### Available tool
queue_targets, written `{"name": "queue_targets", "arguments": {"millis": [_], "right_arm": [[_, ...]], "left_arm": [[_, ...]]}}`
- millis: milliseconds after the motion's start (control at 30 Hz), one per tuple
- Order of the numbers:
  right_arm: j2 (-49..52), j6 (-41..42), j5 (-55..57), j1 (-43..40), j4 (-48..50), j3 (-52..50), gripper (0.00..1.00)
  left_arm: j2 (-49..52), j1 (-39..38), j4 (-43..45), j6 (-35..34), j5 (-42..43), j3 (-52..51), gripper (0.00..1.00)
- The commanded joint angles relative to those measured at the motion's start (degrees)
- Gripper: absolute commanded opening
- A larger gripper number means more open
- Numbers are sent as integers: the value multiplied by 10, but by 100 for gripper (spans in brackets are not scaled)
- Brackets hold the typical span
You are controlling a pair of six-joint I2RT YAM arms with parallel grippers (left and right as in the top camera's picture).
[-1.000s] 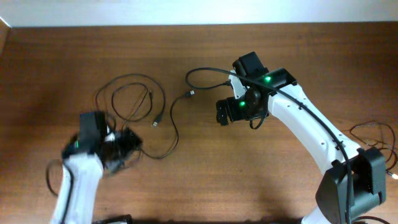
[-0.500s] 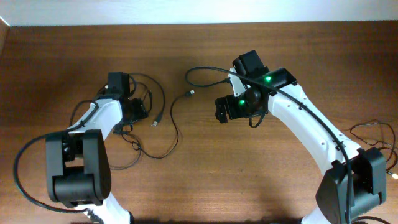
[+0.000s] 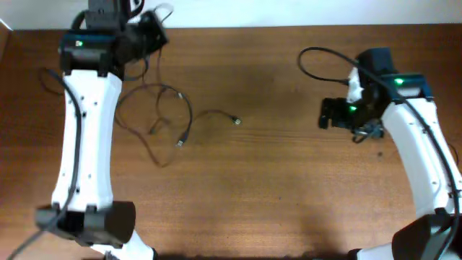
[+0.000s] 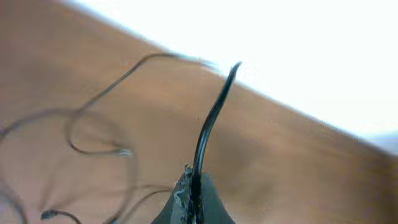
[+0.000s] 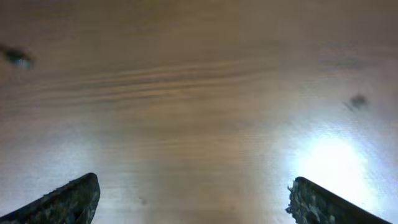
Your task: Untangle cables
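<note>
Robotics lab station: wood-grain tabletop (image 3: 274, 180) against a white wall (image 3: 289, 13), white left arm (image 3: 85, 144) and right arm (image 3: 426, 155).

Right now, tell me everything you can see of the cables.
The cables are thin, black and flexible. Most lie in loose overlapping loops on the wooden table, left of centre, with small pale or metallic plug ends; one plug lies furthest right. One strand is raised off the table, pinched in the shut left gripper near the far edge, a stretch rising past the fingers. Whether the loops are knotted cannot be told.
</note>
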Motion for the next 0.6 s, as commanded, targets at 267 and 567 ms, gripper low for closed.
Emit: {"name": "queue_targets", "arguments": {"millis": [267,567], "right_arm": [[-73,2,-53,-209,-30,2,98],[-72,2,-56,-209,-16,1,98]], "left_arm": [[211,-342,304,-3,27,108,0],[355,-378,-31,-37,-94,101,0]]}}
